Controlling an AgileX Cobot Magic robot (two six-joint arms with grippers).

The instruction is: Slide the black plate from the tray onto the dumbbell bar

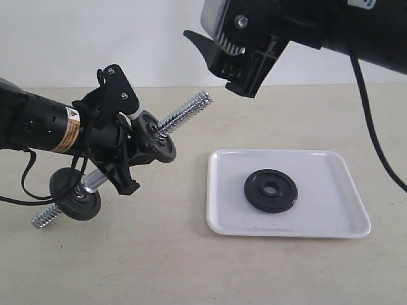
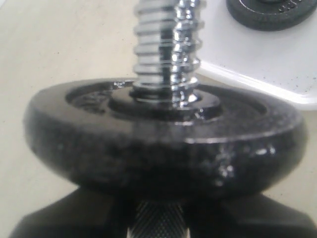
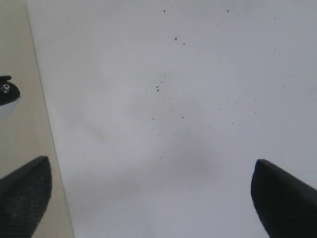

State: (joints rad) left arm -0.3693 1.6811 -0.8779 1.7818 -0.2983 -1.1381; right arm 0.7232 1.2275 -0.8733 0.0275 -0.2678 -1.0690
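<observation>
The black plate (image 1: 271,190) lies flat in the middle of the white tray (image 1: 318,223); its edge (image 2: 270,12) also shows in the left wrist view. My left gripper (image 1: 121,159) is shut on the knurled middle of the dumbbell bar (image 1: 187,112) and holds it tilted above the table, its bare threaded end (image 2: 166,49) pointing up towards the tray side. A black disc (image 2: 163,153) sits on the bar just beyond my left gripper (image 2: 158,223). My right gripper (image 1: 219,63) hangs high above the tray's far left corner, open and holding nothing.
One more black disc sits near the bar's lower end on the left. The tray's far left corner (image 2: 277,64) lies just past the bar. The right wrist view shows a white speckled surface (image 3: 173,99) and a beige strip (image 3: 25,74).
</observation>
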